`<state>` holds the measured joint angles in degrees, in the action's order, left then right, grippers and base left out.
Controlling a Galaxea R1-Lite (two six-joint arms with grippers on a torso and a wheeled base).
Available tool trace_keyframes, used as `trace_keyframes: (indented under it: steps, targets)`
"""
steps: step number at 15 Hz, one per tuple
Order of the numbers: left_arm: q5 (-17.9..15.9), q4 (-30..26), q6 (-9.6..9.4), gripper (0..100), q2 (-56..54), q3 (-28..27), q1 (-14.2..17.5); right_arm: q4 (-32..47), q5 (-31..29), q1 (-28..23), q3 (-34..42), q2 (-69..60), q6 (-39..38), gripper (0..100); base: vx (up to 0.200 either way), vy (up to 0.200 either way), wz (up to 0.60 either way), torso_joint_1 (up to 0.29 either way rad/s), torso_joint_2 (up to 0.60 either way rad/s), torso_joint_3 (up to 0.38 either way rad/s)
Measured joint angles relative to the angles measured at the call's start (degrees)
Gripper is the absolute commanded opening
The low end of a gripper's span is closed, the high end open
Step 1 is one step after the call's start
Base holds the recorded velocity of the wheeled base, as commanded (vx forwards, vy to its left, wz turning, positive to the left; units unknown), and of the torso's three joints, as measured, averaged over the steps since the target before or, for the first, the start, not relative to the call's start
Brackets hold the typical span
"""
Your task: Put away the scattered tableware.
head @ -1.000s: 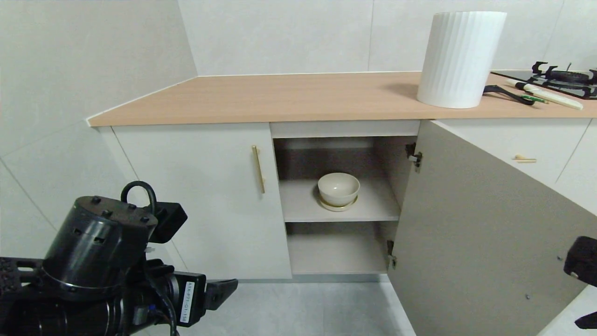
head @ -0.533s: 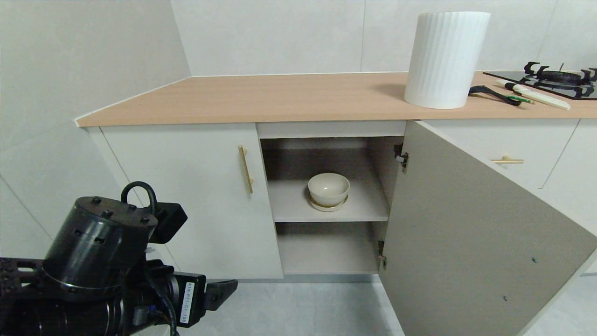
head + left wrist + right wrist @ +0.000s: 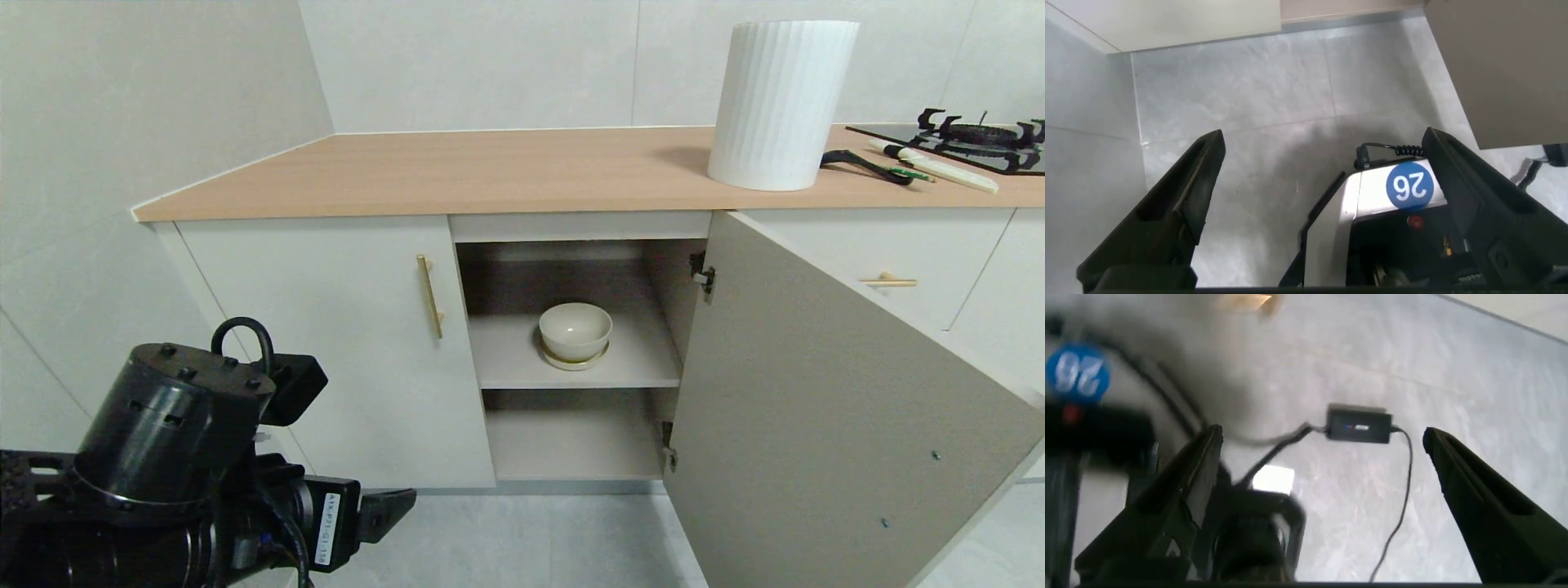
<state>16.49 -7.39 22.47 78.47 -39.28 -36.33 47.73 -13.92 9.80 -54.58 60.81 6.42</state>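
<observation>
Noted hardly any change among the things over the last second: swung the head camera a little, nothing more, with the bowl (image 3: 575,329) left unmoved, seated on its saucer (image 3: 571,362) on the upper shelf (image 3: 641,359) behind the wide-open cabinet door (image 3: 816,392). Found the right gripper (image 3: 1320,433) drawn away from that door's far edge, hanging over the floor (image 3: 1470,367) with fingers spread wide and nothing between them. Found the left gripper (image 3: 1323,133) likewise splayed wide and empty, low over the floor in front of the shelves. Took this as a sign of the bowl stowed and both claws freed for the next piece. Judged the job unfinished: spotted a black-handled utensil (image 3: 865,166) and a pale stick-like one (image 3: 939,167) lying on the countertop (image 3: 449,171) between the ribbed white container (image 3: 780,106) and the stove (image 3: 980,135), well apart from either gripper.
</observation>
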Motion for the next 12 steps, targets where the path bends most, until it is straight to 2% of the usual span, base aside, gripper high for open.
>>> trace_keyframes:
  steps: [4,5,9,11,12]
  targets:
    - [0.0,0.0,0.0,100,0.0,0.0,0.0,-8.8,2.9,-10.7,0.4,5.5,1.1,100,0.0,0.0,0.0,0.0,0.0,0.0]
    - [0.0,0.0,0.0,100,0.0,0.0,0.0,-9.7,3.9,-12.0,0.4,6.6,1.2,100,0.0,0.0,0.0,0.0,0.0,0.0]
    - [0.0,0.0,0.0,100,0.0,0.0,0.0,-16.8,14.7,-17.9,0.6,11.3,1.2,100,0.0,0.0,0.0,0.0,0.0,0.0]
    - [0.1,0.0,0.0,100,0.0,0.0,0.0,-20.3,19.3,-18.8,1.6,12.6,1.1,100,0.0,0.0,0.0,0.0,0.0,0.0]
    - [0.1,0.0,0.0,100,0.0,0.0,0.0,-21.4,19.7,-19.0,2.1,13.2,1.0,100,0.0,0.0,0.0,0.0,0.0,0.0]
